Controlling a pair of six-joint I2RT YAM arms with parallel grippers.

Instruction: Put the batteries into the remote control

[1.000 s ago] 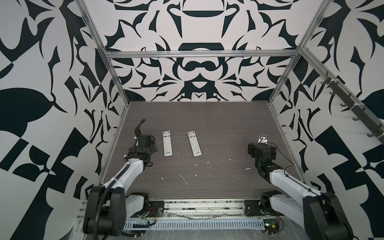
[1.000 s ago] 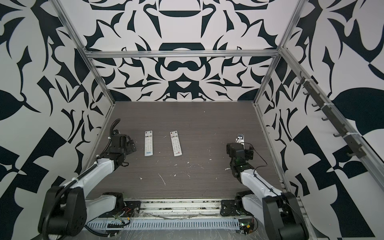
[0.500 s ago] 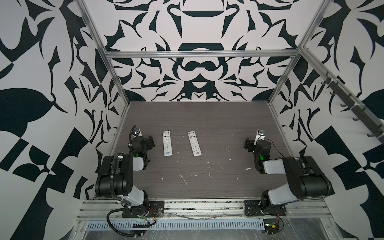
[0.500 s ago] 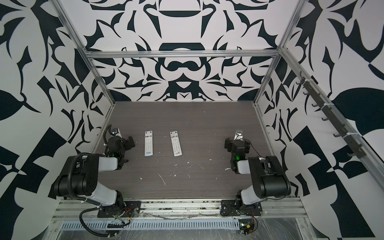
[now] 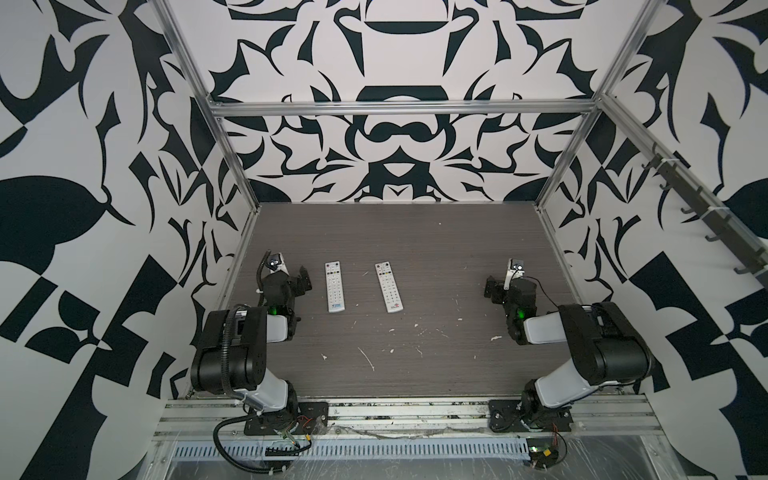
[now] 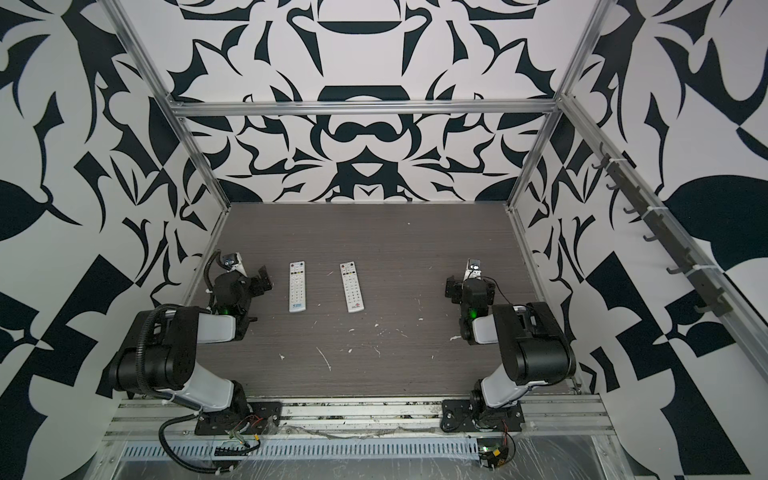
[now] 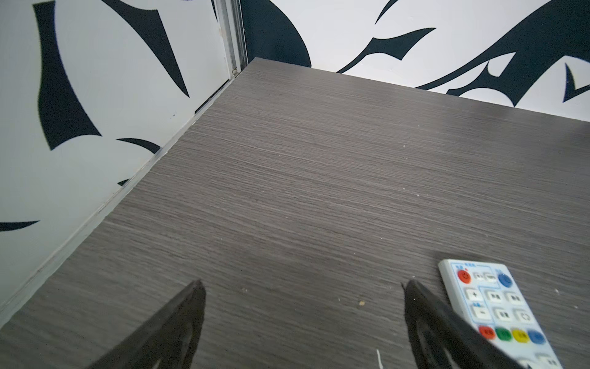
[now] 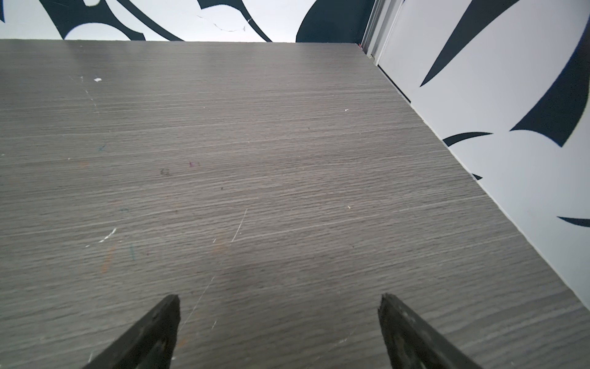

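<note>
Two white remote controls lie button side up on the dark wood table, side by side left of the middle: one [image 5: 335,286] [image 6: 297,286] nearer my left gripper, the second [image 5: 389,286] [image 6: 352,286] to its right. The batteries are out of view. My left gripper [image 5: 291,279] [image 6: 246,277] [image 7: 303,284] hovers low by the left wall, open and empty, with the nearer remote's [image 7: 498,306] top end just outside one finger. My right gripper [image 5: 508,283] [image 6: 468,283] [image 8: 280,297] is open and empty over bare table near the right wall.
White scraps [image 5: 368,359] and flecks [image 6: 455,337] litter the front middle of the table. Patterned walls close in the left, right and back. An aluminium rail [image 5: 399,415] runs along the front edge between the two arm bases.
Both arms have changed pose, elbows now lower and further forward. The grippers moved several centimetres and stayed open. The remotes have not moved.
</note>
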